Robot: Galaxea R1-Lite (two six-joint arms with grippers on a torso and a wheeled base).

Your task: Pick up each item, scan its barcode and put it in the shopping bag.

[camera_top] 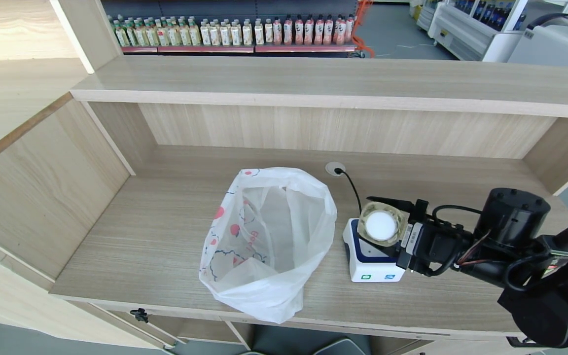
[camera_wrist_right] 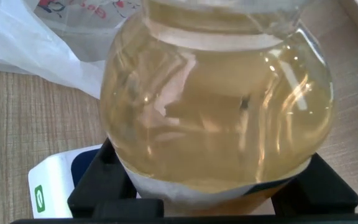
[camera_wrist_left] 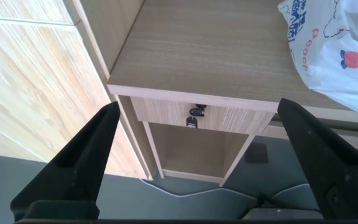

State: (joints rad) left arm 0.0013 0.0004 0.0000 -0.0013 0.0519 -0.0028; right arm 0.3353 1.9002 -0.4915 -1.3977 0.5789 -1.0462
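The bottle (camera_top: 381, 225) hangs over the scanner (camera_top: 373, 266), just right of the shopping bag (camera_top: 269, 241).

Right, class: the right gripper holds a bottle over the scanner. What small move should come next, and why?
Probably carry the bottle left, toward the bag. The right gripper has its fingers shut on it over the scanner, so the scan seems under way, and the bag stands open beside the scanner. Whether the barcode has read cannot be seen.

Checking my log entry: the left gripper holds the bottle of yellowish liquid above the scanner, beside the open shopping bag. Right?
Not quite: the right gripper holds the bottle above the scanner, beside the open shopping bag; the head view shows it.
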